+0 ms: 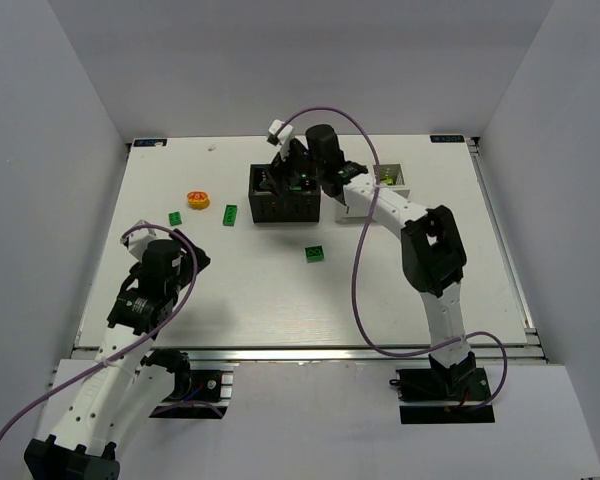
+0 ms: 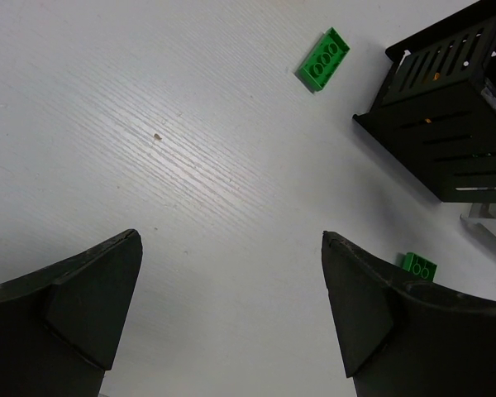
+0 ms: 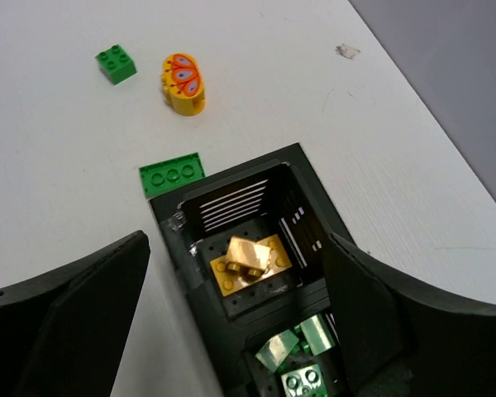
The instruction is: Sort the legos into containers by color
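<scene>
My right hand (image 3: pixel 237 240) hangs over the black slotted plastic container (image 3: pixel 310 198), fingers spread wide, nothing btw them. Straight below, the far compartment has orange-yellow plastic bricks (image 3: pixel 248 260) lying on its floor. The near compartment has a jumble of green and pale-green bricks (image 3: pixel 298 356).

From the top cam the black container sits mid-table toward the far side. The white slotted container (image 1: pixel 400 185) is near it on the right, partly hidden by my right arm. Can't tell what's in the white one.

Loose legos on the white table (image 1: pixel 260 300):
- A green three-stud plastic brick (image 3: pixel 172 175) lies just beside the black container, on its left.
- Further left is a yellow rounded plastic piece w/ an orange butterfly print (image 3: pixel 183 83).
- A small green four-stud brick (image 3: pixel 116 64) is near the yellow piece, not touching it.
- One more green square brick (image 1: pixel 315 254) lies on the near side of the black container, apart from it.

My left hand (image 2: pixel 231 236) is spread wide too and empty, high over bare table, well left of the black container. In its cam the three-stud brick lies ahead, the black container is off to the right, and the green square brick peeks out just past one finger.
</scene>
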Controlling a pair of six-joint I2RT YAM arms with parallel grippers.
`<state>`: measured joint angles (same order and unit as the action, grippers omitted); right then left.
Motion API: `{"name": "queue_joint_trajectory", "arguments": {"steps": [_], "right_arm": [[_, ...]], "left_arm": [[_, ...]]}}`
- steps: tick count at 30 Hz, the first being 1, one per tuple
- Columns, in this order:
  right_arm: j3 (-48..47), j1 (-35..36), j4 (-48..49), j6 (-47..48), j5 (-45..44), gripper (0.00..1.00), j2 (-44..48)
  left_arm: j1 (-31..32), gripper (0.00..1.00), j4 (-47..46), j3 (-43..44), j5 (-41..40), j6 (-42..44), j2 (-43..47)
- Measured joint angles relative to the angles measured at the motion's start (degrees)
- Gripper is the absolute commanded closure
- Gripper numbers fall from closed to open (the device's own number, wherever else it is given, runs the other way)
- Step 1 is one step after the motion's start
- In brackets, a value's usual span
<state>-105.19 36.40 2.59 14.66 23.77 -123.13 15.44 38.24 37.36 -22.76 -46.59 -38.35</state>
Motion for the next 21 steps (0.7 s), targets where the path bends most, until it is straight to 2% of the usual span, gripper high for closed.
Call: {"name": "queue_joint_trajectory", "arguments": {"steps": [5,8,12,13,16,19,21], "right_arm": [[12.09,-0.02,-1.05,5.16,3.91,0.11,10.05],[16.28,-0.02,-7.26,9.79,7.89,0.11,16.55],[21.14,-0.02,-11.58,12.55,10.45,0.2,23.17],[24.57,0.0,-11.58,12.39,10.45,0.27,25.7],[32.81,-0.02,-12.81,10.45,9.29,0.34,30.73],[38.86,-0.02,-14.25,5.77,4.72,0.27,31.8],[42.14,-0.04,-14.47,2.25,1.05,0.16,31.67]], "left_arm": [[0.0,0.02,0.09,0.0,0.04,-0.02,0.07],[0.0,0.02,-0.11,-0.15,0.07,-0.02,0.07],[0.0,0.02,-0.48,-0.24,0.09,-0.02,0.04],[0.0,0.02,-0.57,-0.26,0.11,-0.02,0.04],[0.0,0.02,-0.96,-0.48,0.33,-0.02,0.04],[0.0,0.02,-1.14,-1.01,0.74,-0.04,0.09],[0.0,0.02,-1.18,-1.46,0.98,-0.22,0.13]]}}
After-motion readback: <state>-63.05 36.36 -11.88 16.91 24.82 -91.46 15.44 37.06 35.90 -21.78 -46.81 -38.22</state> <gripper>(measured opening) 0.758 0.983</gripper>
